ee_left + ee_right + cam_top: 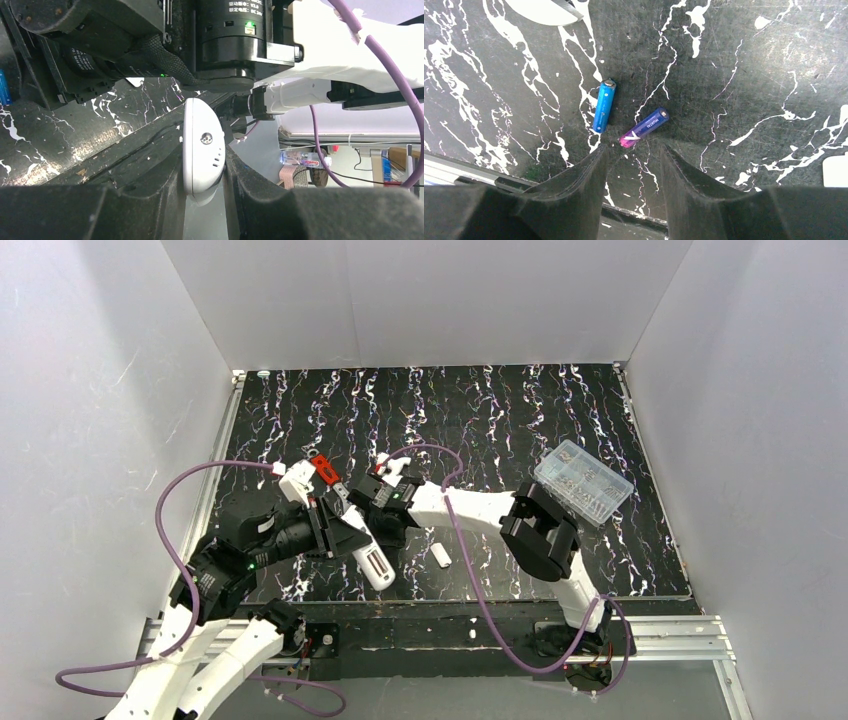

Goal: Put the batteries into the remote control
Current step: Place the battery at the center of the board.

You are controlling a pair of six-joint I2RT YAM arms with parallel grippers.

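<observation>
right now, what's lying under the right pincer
Below the open right pincer, on the black white-veined tabletop, lie a shiny blue cylindrical battery and, apart from it, a purple battery with a pink end. Whatever sits beneath the dark fingers themselves is covered.

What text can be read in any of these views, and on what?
"MUATAL" or close to it, in white letters I can't fully confirm: purple battery.
Blue battery: print too small to read.
Black motor housing: two white label lines, ending roughly "V3.8" and "24V"; the rest is blurred.
Remote: small grey marks only, no words.
</observation>
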